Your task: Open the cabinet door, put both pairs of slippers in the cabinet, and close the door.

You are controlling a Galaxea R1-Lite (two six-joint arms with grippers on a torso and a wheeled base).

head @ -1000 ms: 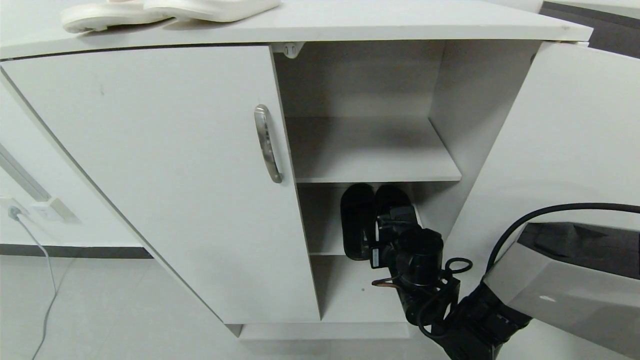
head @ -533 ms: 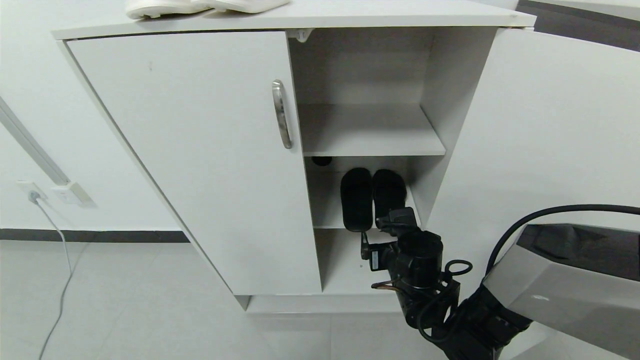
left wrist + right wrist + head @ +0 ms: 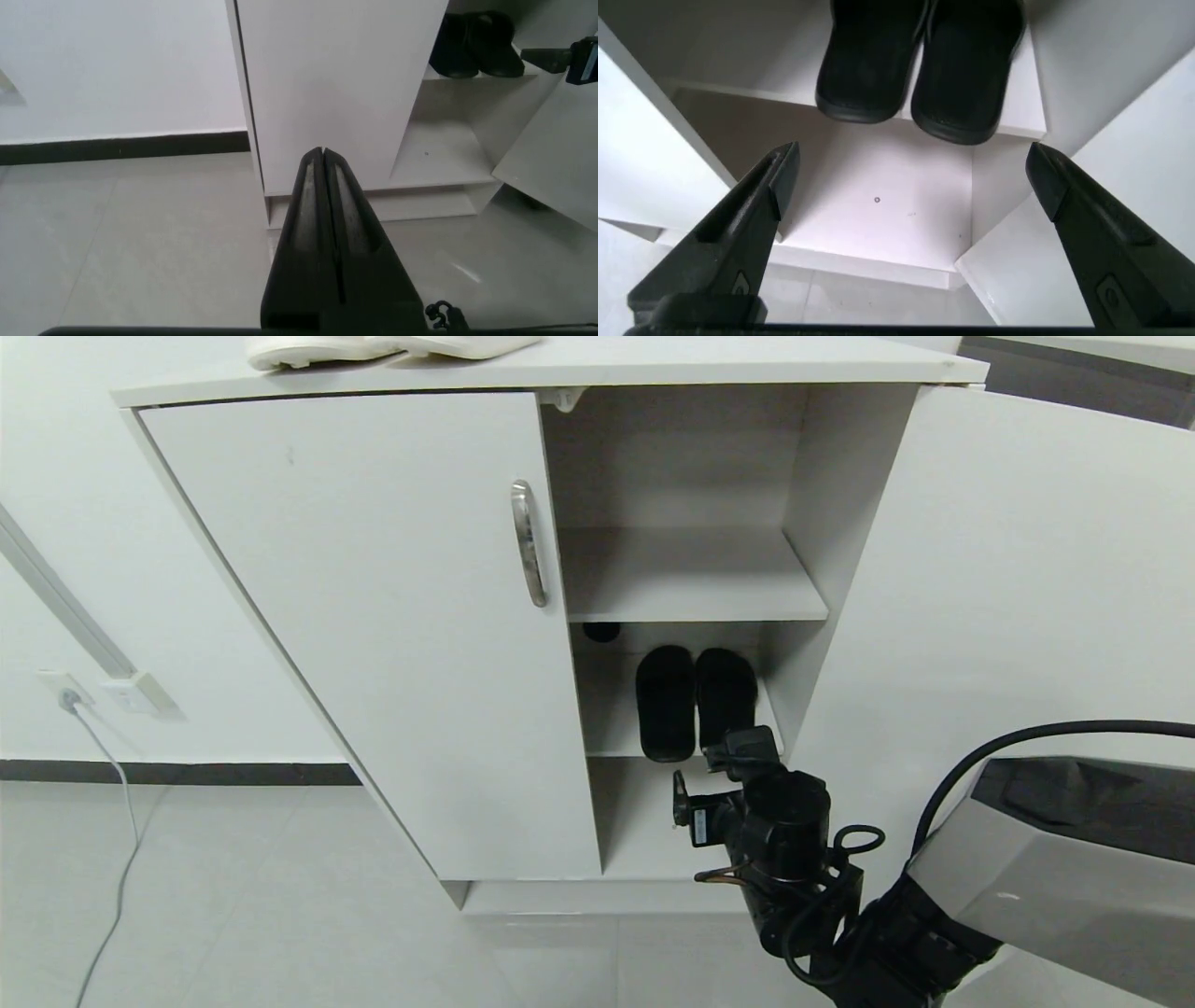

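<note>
Black slippers (image 3: 695, 702) are sitting on the cabinet's (image 3: 373, 616) middle shelf, white slippers (image 3: 383, 347) lying on its top. Your right gripper (image 3: 912, 159) is hanging spread apart just nearer; your left gripper (image 3: 322, 161) is pressing together.

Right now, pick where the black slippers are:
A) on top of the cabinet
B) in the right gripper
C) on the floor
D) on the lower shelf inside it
D: the black slippers lie side by side on the lower shelf, clear of the open right gripper; the pair on top is white.
</note>
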